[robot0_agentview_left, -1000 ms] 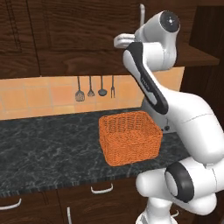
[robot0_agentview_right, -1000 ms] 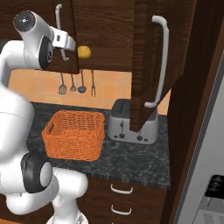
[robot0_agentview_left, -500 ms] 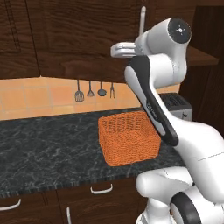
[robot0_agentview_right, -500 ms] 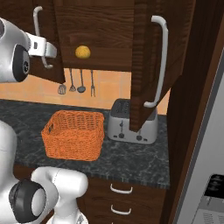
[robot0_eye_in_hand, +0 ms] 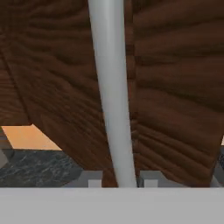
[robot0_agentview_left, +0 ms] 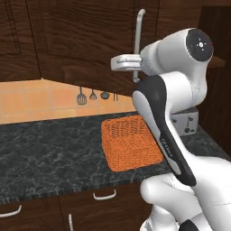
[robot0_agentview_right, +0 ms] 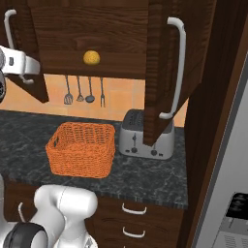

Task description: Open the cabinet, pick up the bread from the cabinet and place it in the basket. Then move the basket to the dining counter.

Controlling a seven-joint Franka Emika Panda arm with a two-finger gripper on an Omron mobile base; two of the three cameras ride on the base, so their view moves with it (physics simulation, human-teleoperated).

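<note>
Two cabinet [robot0_agentview_right: 92, 48] doors stand open — below the cabinet sits the basket [robot0_agentview_right: 82, 147], beside a toaster [robot0_agentview_right: 145, 135]. Inside lies the bread [robot0_agentview_right: 92, 57]. Gripper [robot0_eye_in_hand: 118, 180] fingers straddle a door handle [robot0_eye_in_hand: 113, 96]; whether clamped, I cannot tell.

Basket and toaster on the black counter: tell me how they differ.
The basket is orange woven wicker with an open top; the toaster is smooth silver metal with dark slots. The basket is wider and lower; the toaster is narrower and taller. Both stand upright, apart, on the black granite counter.
</note>
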